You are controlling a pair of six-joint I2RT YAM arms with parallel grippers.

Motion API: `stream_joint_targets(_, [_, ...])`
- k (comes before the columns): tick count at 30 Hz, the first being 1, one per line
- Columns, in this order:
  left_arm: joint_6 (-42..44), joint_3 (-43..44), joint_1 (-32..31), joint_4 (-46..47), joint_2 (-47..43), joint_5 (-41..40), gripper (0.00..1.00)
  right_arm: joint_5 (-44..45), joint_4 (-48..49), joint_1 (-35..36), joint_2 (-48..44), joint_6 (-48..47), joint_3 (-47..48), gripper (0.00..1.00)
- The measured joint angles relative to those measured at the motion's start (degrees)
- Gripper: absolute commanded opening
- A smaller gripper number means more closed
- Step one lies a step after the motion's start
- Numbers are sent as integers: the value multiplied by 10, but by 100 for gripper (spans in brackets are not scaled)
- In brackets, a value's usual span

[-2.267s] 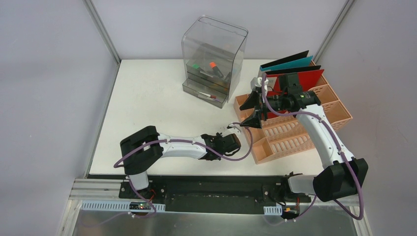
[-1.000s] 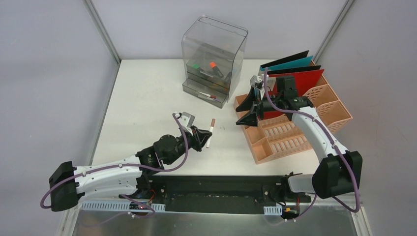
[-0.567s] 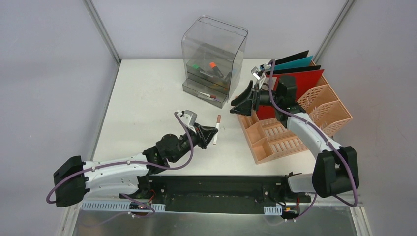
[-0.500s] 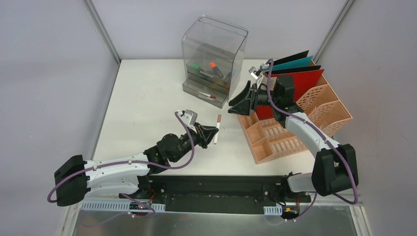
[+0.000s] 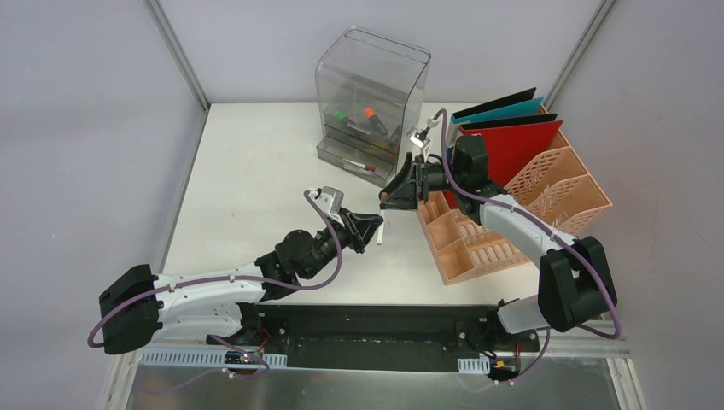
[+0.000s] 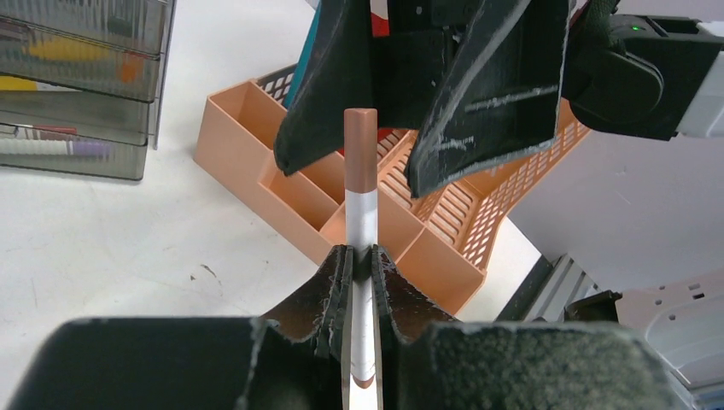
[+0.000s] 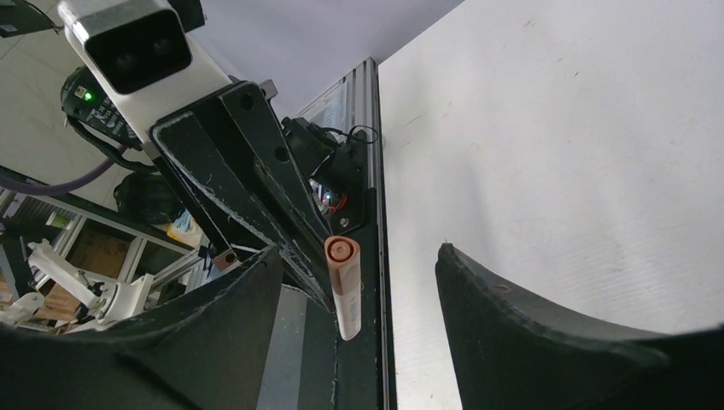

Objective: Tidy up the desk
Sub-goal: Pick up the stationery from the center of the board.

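Observation:
My left gripper is shut on a white marker with a brown cap and holds it above the white desk, cap end pointing toward the right arm. In the left wrist view the marker sticks up out of my shut left gripper. My right gripper is open, with one finger on each side of the cap end and not touching it. The right wrist view shows the marker between the spread fingers of my right gripper.
A clear grey drawer box holding markers stands at the back centre. A peach lattice file rack with red and teal folders stands at the right, just behind the right gripper. Grey walls frame the desk.
My left arm lifted the marker. My right gripper came left off the file rack, staying open, and now straddles the marker's cap.

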Motion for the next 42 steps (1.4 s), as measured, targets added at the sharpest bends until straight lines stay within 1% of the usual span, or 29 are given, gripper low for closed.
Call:
stream_joint_targets(2, [0,3,0,4,2,-7,0,-1,-6,6,2,-4,0,60])
stream_joint_targets(4, [0,4,0,8,5,-12,0,-3,-12,12,3,-9,0,49])
stream_joint_targets(5, [0,5,0,9,6,-13,0,-4,-14,14,4,-11,0,42])
stream_joint_targets(7, [0,6,0,11,9,-17,0,-9,-18,19,7,-17,1,26])
stream_joint_targets(9, [1,7,0,13,11,-22,0,-17,-24,23,10,-21,4,1])
stream_joint_targets(10, [0,7,0,15,12,-22,0,-17,-26,25,12,-27,6,0])
stream_joint_targets(14, [2,9,0,16,12,-25,0,-20,-50,24,16,-48,14,0])
stream_joint_targets(15, [2,9,0,15,12,-25,2,-21,-55,24,16,-56,16,0])
stream_joint_targets(17, [2,9,0,13,12,-25,23,-24,-76,25,16,-77,24,0])
stream_joint_targets(18, [2,9,0,11,12,-24,36,-26,-90,25,16,-90,28,0])
stream_joint_targets(19, [5,10,0,8,11,-23,45,-28,-106,25,16,-104,34,0])
stream_joint_targets(23, [11,11,0,-43,-9,-23,66,-43,-200,26,16,-181,61,0])
stream_joint_targets(26, [20,10,0,-89,-41,-23,87,-52,-283,26,16,-251,87,0])
stream_joint_targets(28, [25,3,0,-116,-73,-23,96,-54,-337,25,17,-292,103,0])
stream_joint_targets(29, [28,-3,0,-127,-91,-22,99,-53,-370,24,18,-326,113,0])
stream_joint_targets(34, [33,-52,0,-183,-188,-20,99,-24,-530,14,27,-491,168,0])
stream_joint_targets(38, [32,-82,8,-233,-251,-19,99,22,-602,8,27,-578,185,0])
stream_joint_targets(42, [25,-102,20,-267,-292,-15,99,92,-652,7,25,-646,189,0])
